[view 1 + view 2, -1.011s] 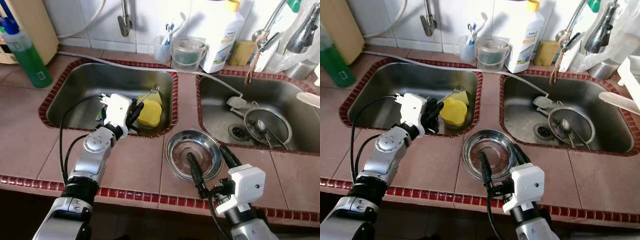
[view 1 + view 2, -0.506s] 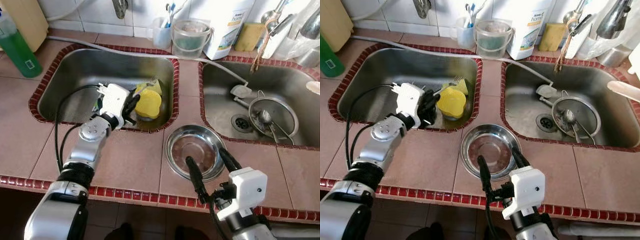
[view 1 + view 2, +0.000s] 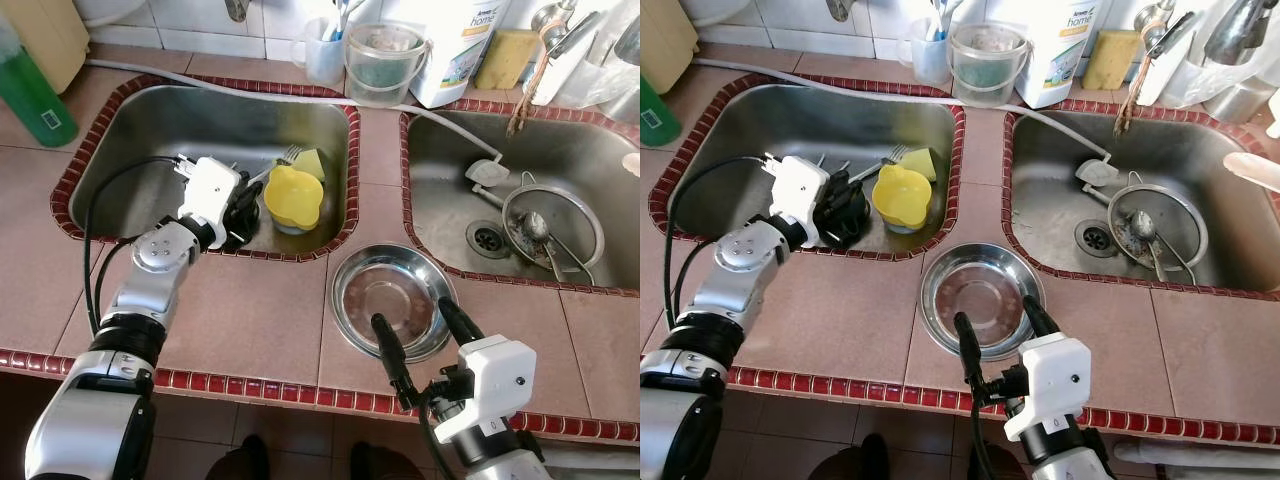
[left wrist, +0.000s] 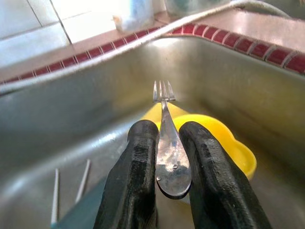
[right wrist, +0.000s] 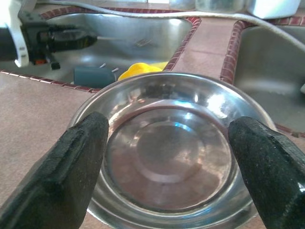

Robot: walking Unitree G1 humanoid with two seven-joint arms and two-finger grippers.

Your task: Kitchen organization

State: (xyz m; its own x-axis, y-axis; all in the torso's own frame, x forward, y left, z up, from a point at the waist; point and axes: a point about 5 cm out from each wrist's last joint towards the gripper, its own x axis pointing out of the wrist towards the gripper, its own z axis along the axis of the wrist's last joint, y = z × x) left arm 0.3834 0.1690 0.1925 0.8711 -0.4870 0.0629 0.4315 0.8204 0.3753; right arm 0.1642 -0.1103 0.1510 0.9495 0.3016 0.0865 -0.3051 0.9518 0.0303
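My left gripper (image 3: pixel 246 203) is down in the left sink (image 3: pixel 150 130), shut on the handle of a metal fork (image 4: pixel 164 143). The fork's tines (image 3: pixel 291 153) point toward the back of the sink, past a yellow bowl (image 3: pixel 293 195) lying just right of the gripper. A yellow-green sponge (image 3: pixel 313 161) sits behind that bowl. On the counter between the sinks rests a steel bowl (image 3: pixel 392 300). My right gripper (image 3: pixel 411 314) hovers at its near rim, open, one finger on each side and nothing held.
The right sink (image 3: pixel 440 210) holds a round strainer with a spoon (image 3: pixel 552 225). Along the back stand a green bottle (image 3: pixel 35 95), a cup of brushes (image 3: pixel 325 55), a clear tub (image 3: pixel 382 60) and a white detergent bottle (image 3: pixel 460 40). A white hose (image 3: pixel 250 85) crosses the counter.
The head camera has shifted. My left gripper, still holding the fork, has drawn slightly left, away from the yellow bowl. The right gripper has stayed over the steel bowl.
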